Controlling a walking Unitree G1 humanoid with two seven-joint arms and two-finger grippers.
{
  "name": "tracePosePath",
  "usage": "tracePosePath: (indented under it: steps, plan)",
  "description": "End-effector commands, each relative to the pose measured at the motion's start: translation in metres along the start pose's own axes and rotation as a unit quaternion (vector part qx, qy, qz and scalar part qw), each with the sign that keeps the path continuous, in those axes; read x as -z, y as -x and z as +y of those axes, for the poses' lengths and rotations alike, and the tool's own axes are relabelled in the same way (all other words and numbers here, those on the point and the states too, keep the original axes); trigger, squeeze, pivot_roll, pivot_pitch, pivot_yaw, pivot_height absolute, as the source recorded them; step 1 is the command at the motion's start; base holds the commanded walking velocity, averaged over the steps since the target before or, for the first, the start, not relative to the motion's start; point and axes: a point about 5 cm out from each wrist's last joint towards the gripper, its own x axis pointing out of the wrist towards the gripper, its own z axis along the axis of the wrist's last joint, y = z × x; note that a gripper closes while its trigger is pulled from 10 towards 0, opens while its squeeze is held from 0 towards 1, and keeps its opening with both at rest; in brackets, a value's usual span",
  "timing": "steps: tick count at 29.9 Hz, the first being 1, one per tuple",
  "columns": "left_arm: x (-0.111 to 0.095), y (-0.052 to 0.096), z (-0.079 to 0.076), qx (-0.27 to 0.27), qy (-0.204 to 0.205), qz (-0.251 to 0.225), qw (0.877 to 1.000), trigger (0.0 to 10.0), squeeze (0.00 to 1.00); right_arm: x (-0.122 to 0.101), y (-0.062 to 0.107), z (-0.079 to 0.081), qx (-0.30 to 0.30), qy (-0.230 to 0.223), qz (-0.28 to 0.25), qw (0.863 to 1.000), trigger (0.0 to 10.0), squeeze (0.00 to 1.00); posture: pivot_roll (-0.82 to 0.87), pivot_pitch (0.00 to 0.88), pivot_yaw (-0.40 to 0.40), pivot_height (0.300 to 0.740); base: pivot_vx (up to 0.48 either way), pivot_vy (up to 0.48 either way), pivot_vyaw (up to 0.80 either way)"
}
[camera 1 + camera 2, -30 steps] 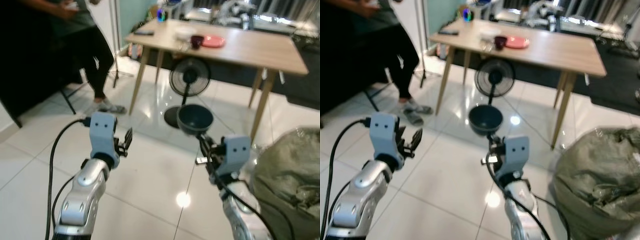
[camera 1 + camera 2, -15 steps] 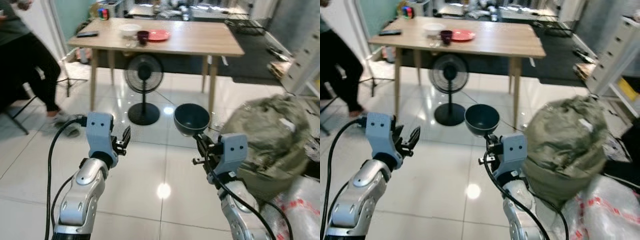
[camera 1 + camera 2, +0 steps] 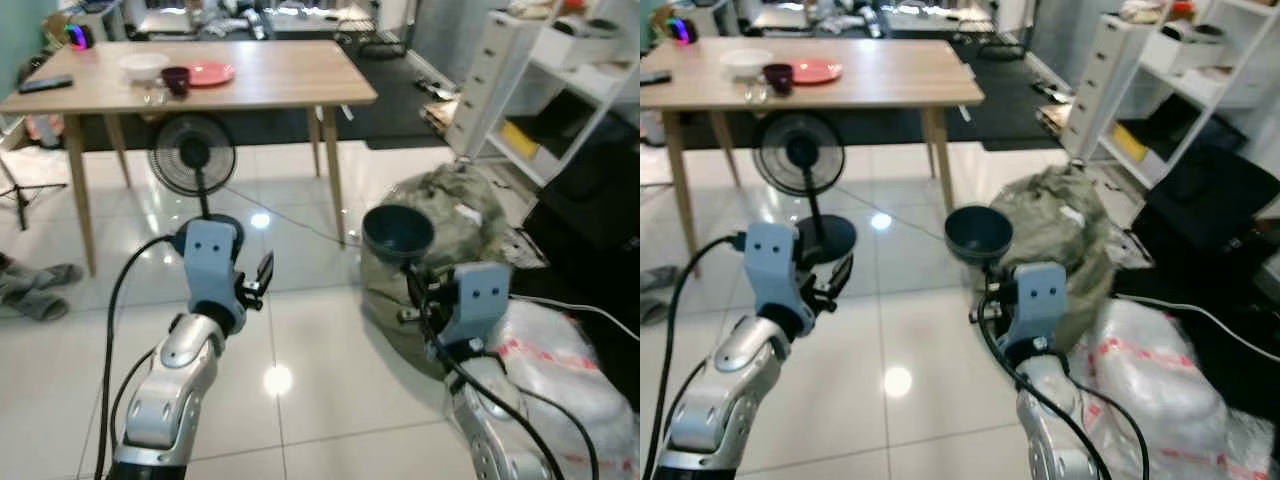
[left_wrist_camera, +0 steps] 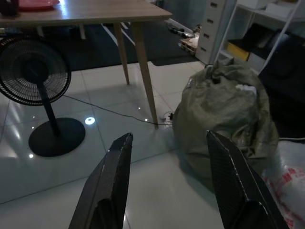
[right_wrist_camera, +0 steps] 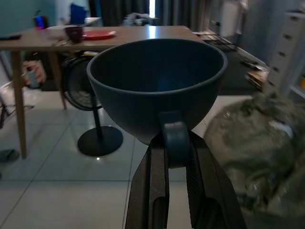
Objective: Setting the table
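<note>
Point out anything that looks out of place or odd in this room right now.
A bulging olive sack sits on the tiled floor beside a white plastic bag, and a fan cable trails across the tiles. The dark blue bowl is upright in the right gripper, well away from the wooden table. Nothing looks spilled.

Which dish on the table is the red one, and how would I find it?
Look at the long wooden table behind the standing fan. Near its middle sit three dishes together: a white bowl, a dark cup, and the flat red plate, the only flat, bright red one.
</note>
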Motion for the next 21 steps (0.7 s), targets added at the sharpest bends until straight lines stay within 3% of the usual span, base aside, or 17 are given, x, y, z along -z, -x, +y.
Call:
tracePosePath:
  steps: [1,21]
  plan:
    - [0.0029,-0.0004,0.0022,-0.013,-0.019,0.0,1.0,10.0,0.0,0.0015,0.0007,0.0005,-0.004,0.004,0.002,1.0,10.0,0.0,-0.05,0.0,0.06,0.74,0.48,0.0,0.0]
    - [0.0036,-0.0013,0.0004,-0.013,-0.025,-0.003,1.0,10.0,0.0,0.0009,0.0008,0.0021,-0.006,0.002,-0.003,1.0,10.0,0.0,-0.05,0.0,0.062,0.74,0.48,0.0,0.0]
